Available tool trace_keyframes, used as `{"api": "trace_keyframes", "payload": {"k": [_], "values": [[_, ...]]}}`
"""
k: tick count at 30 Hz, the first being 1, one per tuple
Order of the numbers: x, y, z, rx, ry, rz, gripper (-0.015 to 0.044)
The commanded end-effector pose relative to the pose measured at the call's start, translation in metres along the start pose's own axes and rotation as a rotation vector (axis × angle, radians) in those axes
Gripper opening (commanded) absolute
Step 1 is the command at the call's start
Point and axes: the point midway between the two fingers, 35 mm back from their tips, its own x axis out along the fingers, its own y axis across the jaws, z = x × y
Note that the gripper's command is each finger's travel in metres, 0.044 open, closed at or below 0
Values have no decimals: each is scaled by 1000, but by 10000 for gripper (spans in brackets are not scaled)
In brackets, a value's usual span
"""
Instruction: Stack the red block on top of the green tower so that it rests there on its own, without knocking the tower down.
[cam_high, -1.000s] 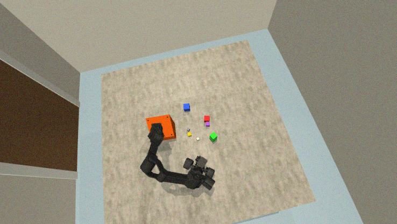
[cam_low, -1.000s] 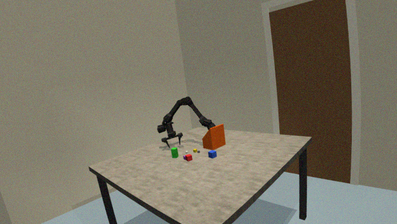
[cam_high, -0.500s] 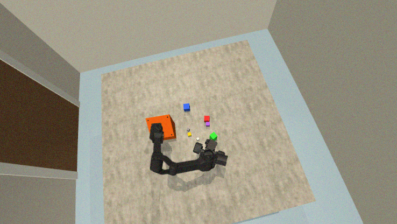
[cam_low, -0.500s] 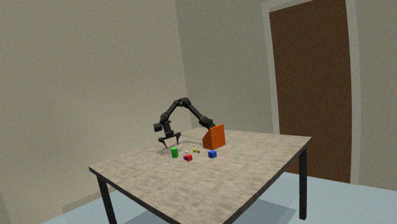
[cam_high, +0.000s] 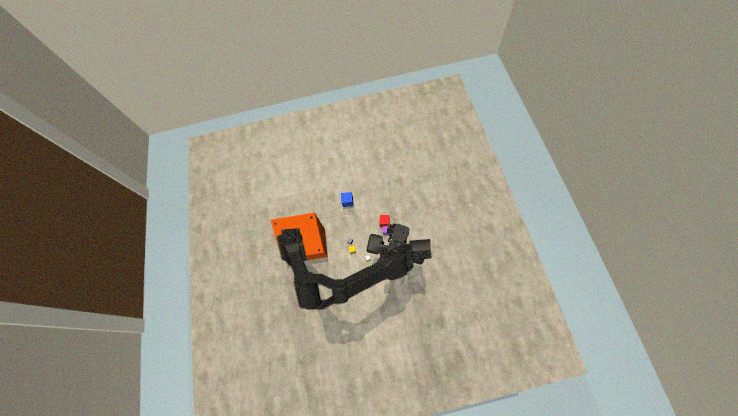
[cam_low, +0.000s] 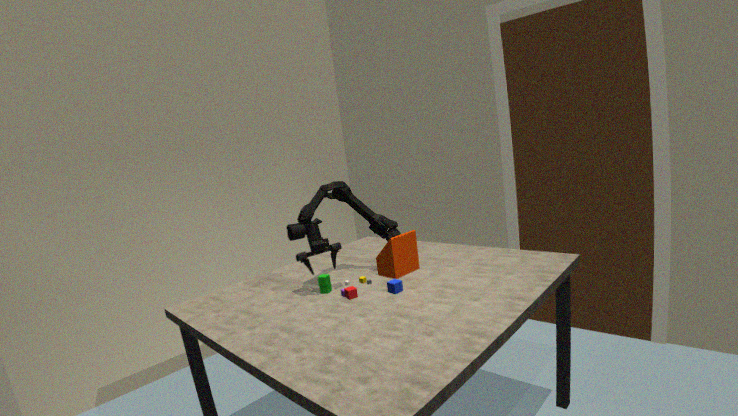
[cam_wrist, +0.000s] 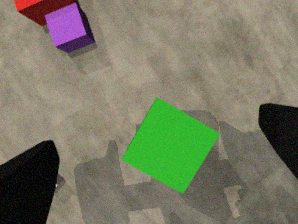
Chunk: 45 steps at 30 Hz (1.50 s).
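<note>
The red block (cam_high: 384, 220) (cam_low: 351, 293) sits on the table; part of it shows at the top left edge of the wrist view (cam_wrist: 27, 4). The green tower (cam_low: 324, 283) (cam_wrist: 171, 145) stands upright, with nothing on its top. The arm hides it in the top view. My gripper (cam_low: 323, 271) (cam_wrist: 160, 132) is wide open and empty, pointing down above the green tower. In the wrist view the tower's square top lies between the two fingers, turned at an angle to them. The red block is off to the side, outside the fingers.
A small purple cube (cam_high: 385, 229) (cam_low: 343, 292) (cam_wrist: 65, 25) is right beside the red block. A blue cube (cam_high: 346, 198) (cam_low: 394, 286), a yellow cube (cam_high: 351, 249) (cam_low: 362, 279), and tiny white (cam_high: 367, 257) and grey (cam_high: 349, 241) cubes lie around. The orange box (cam_high: 311, 235) (cam_low: 406, 255) is by the arm's base.
</note>
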Motion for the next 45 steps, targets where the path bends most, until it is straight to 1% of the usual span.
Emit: {"api": "trace_keyframes", "payload": {"k": [1, 9, 17, 23, 31, 45], "values": [[6, 9, 26, -31, 45, 21, 440], [19, 37, 76, -101, 185, 25, 440], [29, 70, 119, -177, 325, -31, 440], [31, 71, 119, -179, 328, -33, 440], [77, 69, 104, -179, 330, -34, 440], [90, 69, 100, -179, 330, -34, 440]]}}
